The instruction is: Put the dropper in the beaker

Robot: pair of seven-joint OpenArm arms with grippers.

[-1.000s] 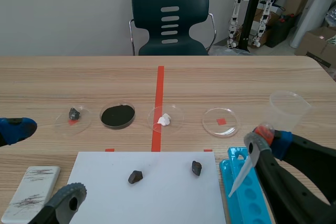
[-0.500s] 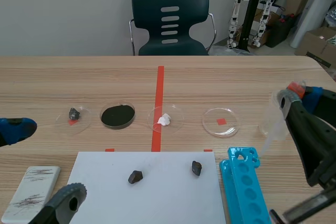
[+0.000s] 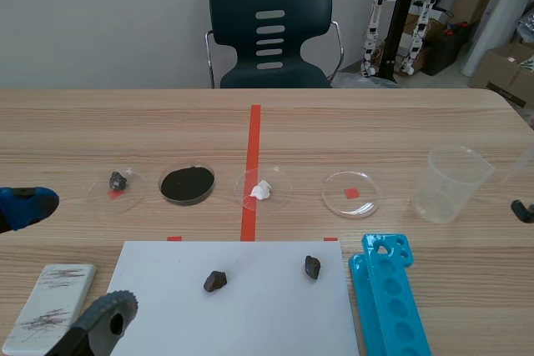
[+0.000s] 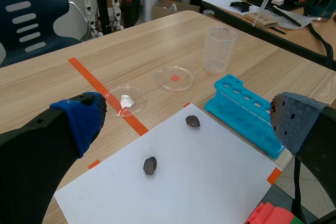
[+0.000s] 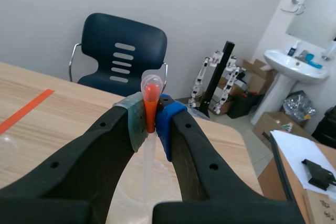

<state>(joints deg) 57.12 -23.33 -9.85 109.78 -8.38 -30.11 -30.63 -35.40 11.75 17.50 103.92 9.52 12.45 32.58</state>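
A: Dropper [image 5: 150, 93]?
B: We log it upright, orange bulb pinched between the pads of the right gripper [image 5: 149, 118], clear stem hanging down.
A: Beaker [image 3: 453, 183]?
B: We see it standing on the table [image 3: 375, 127] beyond the blue rack [image 3: 388, 298], beside a petri dish [image 3: 351, 193]; dropper not in it.
A: Left gripper [image 4: 189, 121]?
B: Fingers spread wide, holding nothing, well above the table.

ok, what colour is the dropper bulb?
Orange-red dropper bulb, clearest in the right wrist view.

4 petri dishes [image 3: 337, 198], 3 rocks [image 3: 215, 281], 1 ea. beaker [image 3: 450, 183], dropper [image 5: 150, 98], tube rack [image 3: 388, 298], paper sheet [image 3: 250, 314].
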